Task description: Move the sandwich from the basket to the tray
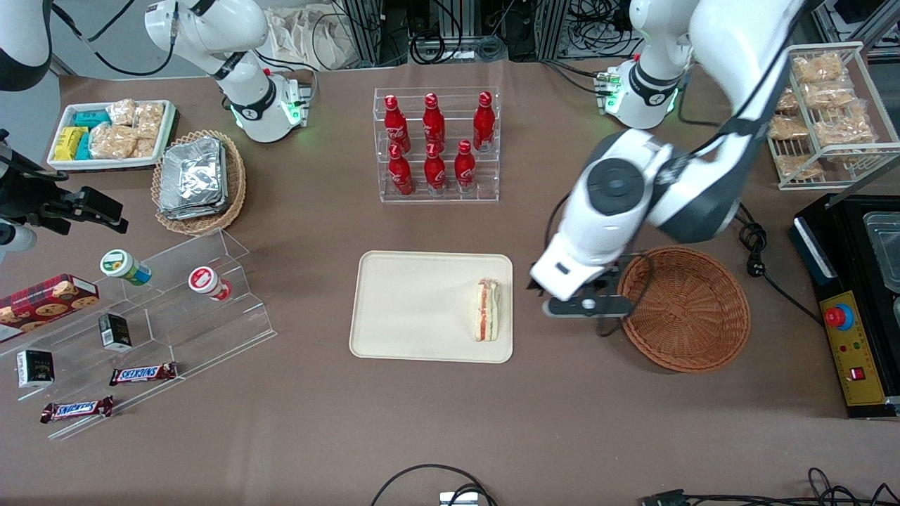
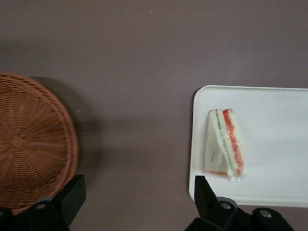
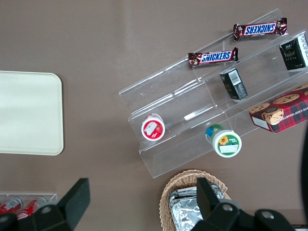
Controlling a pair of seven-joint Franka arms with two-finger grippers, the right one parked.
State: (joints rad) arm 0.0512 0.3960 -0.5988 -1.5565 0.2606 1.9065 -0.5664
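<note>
The sandwich (image 1: 486,310) (image 2: 224,143), a pale wedge with red and green filling, lies on the cream tray (image 1: 422,309) (image 2: 269,120), close to the tray's short edge nearest the basket. The reddish-brown wicker basket (image 1: 685,309) (image 2: 29,139) holds nothing. My gripper (image 1: 583,304) (image 2: 139,195) hangs above the bare table between the tray and the basket. It is open, with one finger (image 2: 72,192) near the basket's rim and the other finger (image 2: 204,195) over the tray's edge, and nothing between them.
A clear rack of red bottles (image 1: 436,144) stands farther from the front camera than the tray. A tan basket of foil packs (image 1: 199,181), a clear stepped stand with snacks (image 1: 155,309) and a white tray of packets (image 1: 109,133) lie toward the parked arm's end. A black control box (image 1: 854,316) sits beside the basket.
</note>
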